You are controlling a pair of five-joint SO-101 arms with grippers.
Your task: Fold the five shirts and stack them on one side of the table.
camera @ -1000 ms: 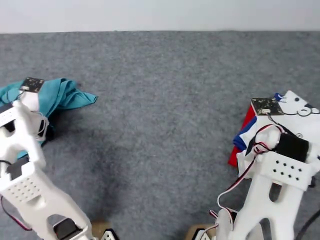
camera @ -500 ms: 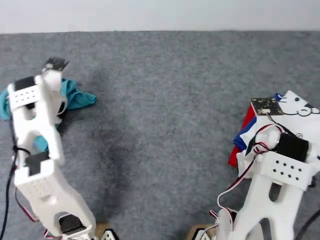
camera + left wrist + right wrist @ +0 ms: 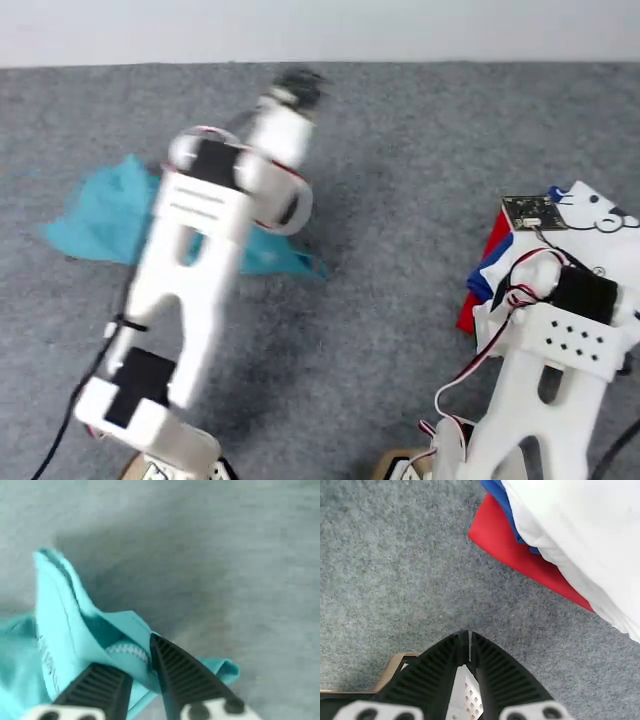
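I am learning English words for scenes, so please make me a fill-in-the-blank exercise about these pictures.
1. The left tool grips the shirt coloured ____.
2. The blue shirt lies on a ____ one.
3. The right tool is empty and ____.
Missing words: teal; red; shut.

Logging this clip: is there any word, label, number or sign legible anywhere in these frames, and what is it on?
No text can be read.
Teal shirt: faint pale lettering along a fold, too blurred to read.
White shirt: a blue and black printed figure at its corner, no legible words.
Circuit board by the shirt stack: markings too small to read.
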